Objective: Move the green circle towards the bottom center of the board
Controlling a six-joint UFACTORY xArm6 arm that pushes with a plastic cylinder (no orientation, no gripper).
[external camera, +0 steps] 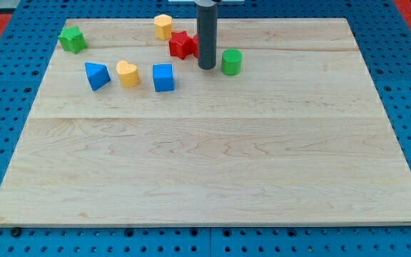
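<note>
the arm comes down from the view's top, straight up & down, not leaning. only its last bit shows: a dark grey rod w/ a pale part at the very top edge. my tip (206,68) sits on the wood board (205,171), near the top, a little right of the middle.

no pincer on this arm at all, just the rod, so nothing to open or close & it holds nothing.

the green circle (231,62) is just beside my tip, on the view's right. there is a thin gap btw them, tho i can't tell for sure if they touch. the green circle is up near the top of the board, well apart from the bottom middle.

on the other side of the rod, the view's left, is the red star block (183,46). it is right next to the rod, maybe partly behind it. so the rod stands btw the red one & the green circle.

a yellow block (163,26) w/ many sides sits above the red one, close to the top edge.

more to the left there is a row of 3: a blue block (96,75) w/ a slanted, pointy look, then a yellow heart (127,73) just beside it, then a blue cube (163,77) near that.

far in the top left corner is a green block (72,39), star-ish shape, well apart from the rest.

the board lies on a blue table w/ holes (6,93).
</note>
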